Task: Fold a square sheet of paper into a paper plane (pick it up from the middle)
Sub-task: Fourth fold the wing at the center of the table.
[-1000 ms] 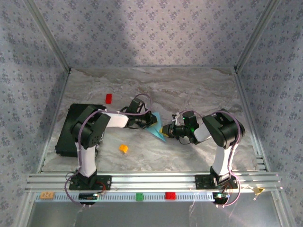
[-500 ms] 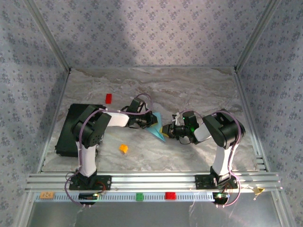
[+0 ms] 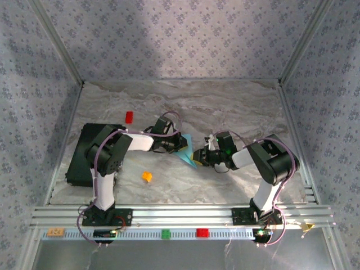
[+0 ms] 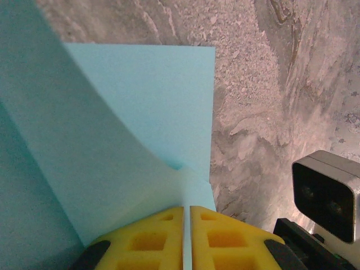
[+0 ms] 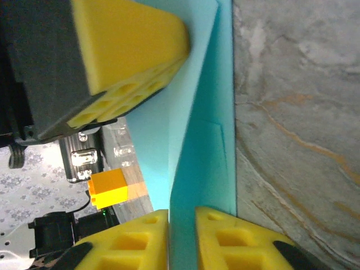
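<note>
The square sheet of paper [image 3: 186,152] is a light-blue folded, pointed shape at the table's middle, resting on the marble between both grippers. My left gripper [image 3: 178,147] reaches in from the left and is shut on it; in the left wrist view the yellow pads [image 4: 157,236] pinch the paper [image 4: 140,112] with a flap curling up on the left. My right gripper [image 3: 197,156] meets it from the right. In the right wrist view its jaws [image 5: 181,225] stand slightly apart with the paper's fold [image 5: 208,157] between them, and the left gripper's pad [image 5: 129,45] shows above.
A small orange block [image 3: 147,176] lies on the marble table [image 3: 236,107] in front of the left arm, a red block [image 3: 129,116] farther back left. A black slab [image 3: 84,152] lies along the left side. Metal rails and patterned walls bound the table.
The right gripper's jaws have parted a little from shut, and the right arm's elbow has swung out to the right. The left gripper and the paper have barely moved.
</note>
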You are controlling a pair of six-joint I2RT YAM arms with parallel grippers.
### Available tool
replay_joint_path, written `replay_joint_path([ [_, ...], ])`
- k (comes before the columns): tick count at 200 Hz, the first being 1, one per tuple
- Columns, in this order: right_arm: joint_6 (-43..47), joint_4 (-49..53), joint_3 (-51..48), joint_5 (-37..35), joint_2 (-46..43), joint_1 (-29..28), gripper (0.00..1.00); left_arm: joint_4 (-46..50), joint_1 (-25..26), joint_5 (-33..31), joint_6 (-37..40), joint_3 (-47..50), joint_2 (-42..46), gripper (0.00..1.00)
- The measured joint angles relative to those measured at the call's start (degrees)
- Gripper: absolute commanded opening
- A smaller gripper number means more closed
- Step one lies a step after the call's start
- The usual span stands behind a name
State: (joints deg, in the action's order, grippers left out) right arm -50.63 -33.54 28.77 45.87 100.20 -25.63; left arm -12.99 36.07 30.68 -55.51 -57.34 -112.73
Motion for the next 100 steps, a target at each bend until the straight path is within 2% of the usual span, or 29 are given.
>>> replay_joint_path([
  [47, 1.07, 3.04, -0.15, -1.42, -1.14, -0.63, 0.1, 0.02, 0.04, 0.17, 0.0, 0.0, -0.02, 0.11],
  [78, 1.46, 3.3, -0.39, -1.77, -1.9, -0.98, 0.19, 0.02, 0.04, 0.2, 0.0, 0.02, -0.02, 0.11],
  [100, 1.66, 4.15, -0.46, -2.19, -2.73, -1.44, 0.19, 0.0, 0.07, 0.2, 0.0, 0.0, -0.02, 0.11],
])
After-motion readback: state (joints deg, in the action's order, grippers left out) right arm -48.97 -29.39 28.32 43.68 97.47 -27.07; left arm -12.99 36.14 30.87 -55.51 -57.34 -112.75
